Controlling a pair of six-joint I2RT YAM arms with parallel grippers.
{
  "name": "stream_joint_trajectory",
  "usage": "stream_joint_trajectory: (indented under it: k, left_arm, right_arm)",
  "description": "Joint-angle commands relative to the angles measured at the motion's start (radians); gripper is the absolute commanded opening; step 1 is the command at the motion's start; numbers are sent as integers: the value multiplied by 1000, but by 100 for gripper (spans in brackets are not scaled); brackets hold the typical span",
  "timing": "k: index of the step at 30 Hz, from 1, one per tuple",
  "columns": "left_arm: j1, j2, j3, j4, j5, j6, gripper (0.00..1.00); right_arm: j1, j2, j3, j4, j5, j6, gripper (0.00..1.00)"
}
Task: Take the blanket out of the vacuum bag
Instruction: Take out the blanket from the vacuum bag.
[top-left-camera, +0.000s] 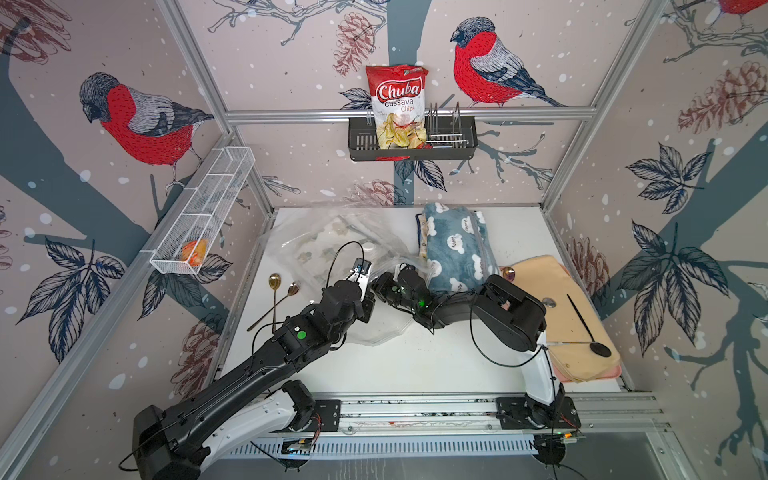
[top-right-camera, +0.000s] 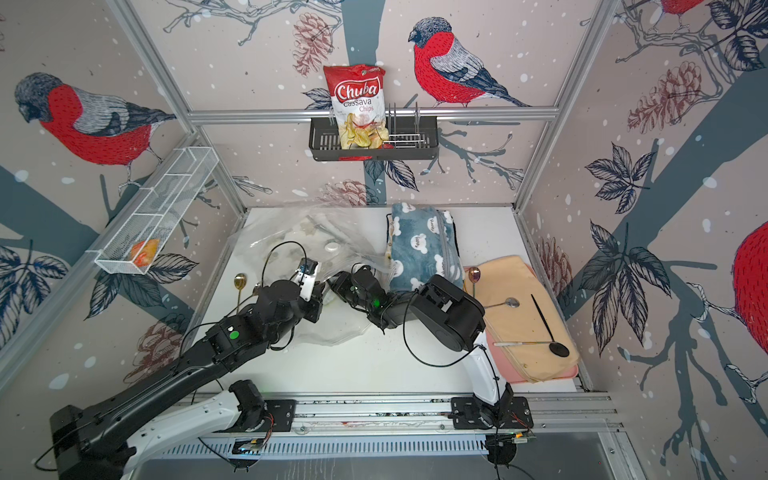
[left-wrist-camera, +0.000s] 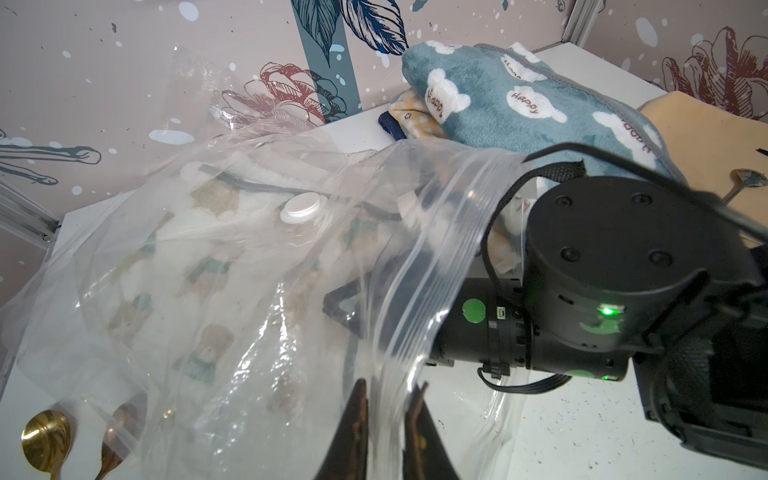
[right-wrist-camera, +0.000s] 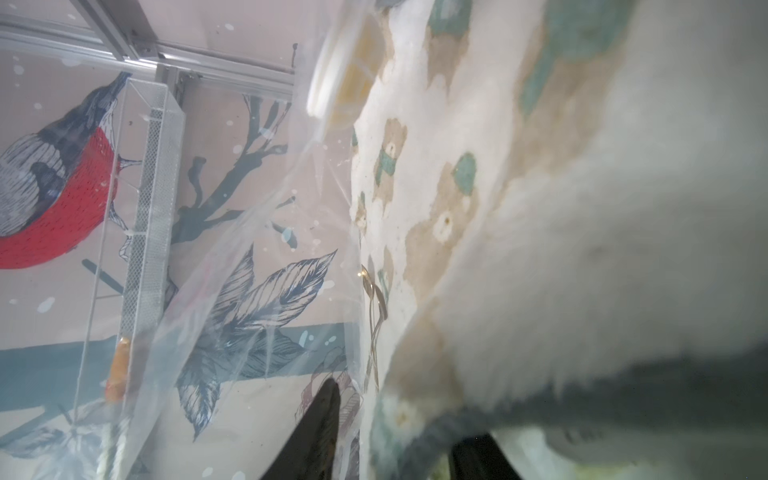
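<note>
Bench (top-left-camera: 415, 365) first: your white bench is walled on three sides by bird-print panels, and bare surface shows along its front edge between the two arm bases. The large crinkly clear plastic vacuum bag (top-left-camera: 307, 245) fills the back-left part, reaching the back wall, with its zip-seal mouth turned toward the middle. Inside it you see the white fleece blanket (left-wrist-camera: 195, 257) printed with tan and teal bears.

Just beside the mouth, at back right, lies a folded blue fleece throw (top-left-camera: 457, 249) whose white bear patches read "Happy". A peach fabric pad (top-left-camera: 552, 299) takes the right edge.

On the left wall, the long white wire-mesh basket (top-left-camera: 208, 199) holds something orange (top-left-camera: 194, 251) in its nearest compartment; you cannot tell what. On the back wall, the black slotted basket (top-left-camera: 457, 147) holds a red-and-white bag (top-left-camera: 397, 104) marked "Chuba Cassava Chips".

Your left end effector (left-wrist-camera: 388, 409) is pinched together on the bag's zip-seal edge. Your right end effector (right-wrist-camera: 399, 415) sits inside the mouth, with one dark finger beside the blanket and one under its fold. You cannot tell whether it grips.

A gold spoon (top-left-camera: 274, 281) and a copper spoon (top-left-camera: 294, 288) lie near the left edge, beside the bag. The round white valve cap (left-wrist-camera: 301, 208) sits on the bag's upper face.
</note>
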Motion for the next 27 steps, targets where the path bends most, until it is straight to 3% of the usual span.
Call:
stream_joint_trajectory:
  k: [1,11,27]
  left_arm:
    - [0,-1,2,27,-13,-2,16]
    - [-1,1,3,27,-15,-2,16]
    - [-2,-1,2,28,-14,-3,16]
  right_arm:
    - [5,-24,24,-30,-37,-38,41]
    - [-9,-10,57,-49,-72,-33,42]
    - [-27,-37,-76,7,-71,6,47]
